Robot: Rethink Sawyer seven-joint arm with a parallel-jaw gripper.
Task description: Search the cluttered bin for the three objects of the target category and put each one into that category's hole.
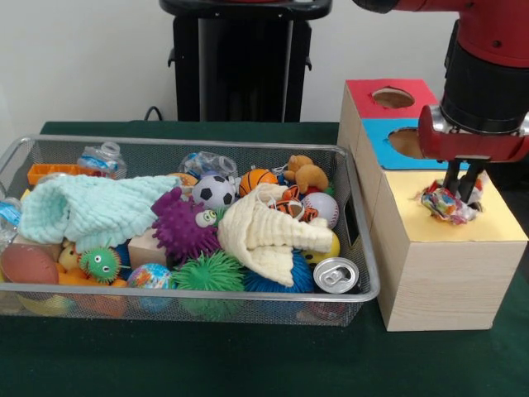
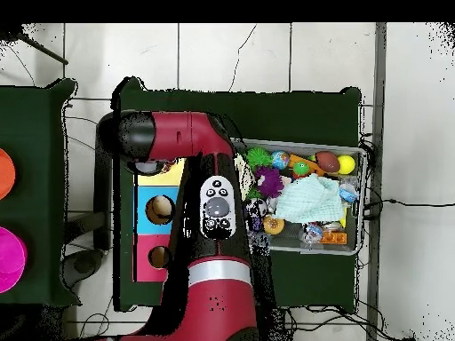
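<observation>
My gripper (image 1: pixel 460 188) hangs over the yellow top (image 1: pixel 488 223) of the wooden box row, to the right of the bin. Its fingers stand close together, shut on a crumpled multicoloured wrapper (image 1: pixel 445 203) that rests at the yellow section's hole. The blue section's hole (image 1: pixel 405 142) and the red section's hole (image 1: pixel 393 98) lie behind it. In the overhead view the red arm (image 2: pixel 213 204) covers the gripper and the wrapper; only part of the yellow section (image 2: pixel 174 170) shows. The wire bin (image 1: pixel 190 142) holds a silver can (image 1: pixel 336 275) at its front right corner and crushed clear bottles (image 1: pixel 102 159).
The bin also holds a mint cloth (image 1: pixel 91 208), a cream cloth (image 1: pixel 266 233), a purple spiky ball (image 1: pixel 182 227), a soccer ball (image 1: pixel 215 192), a baseball (image 1: pixel 321 208) and a teddy (image 1: pixel 307 174). The bin (image 2: pixel 307 191) lies right of the arm in the overhead view.
</observation>
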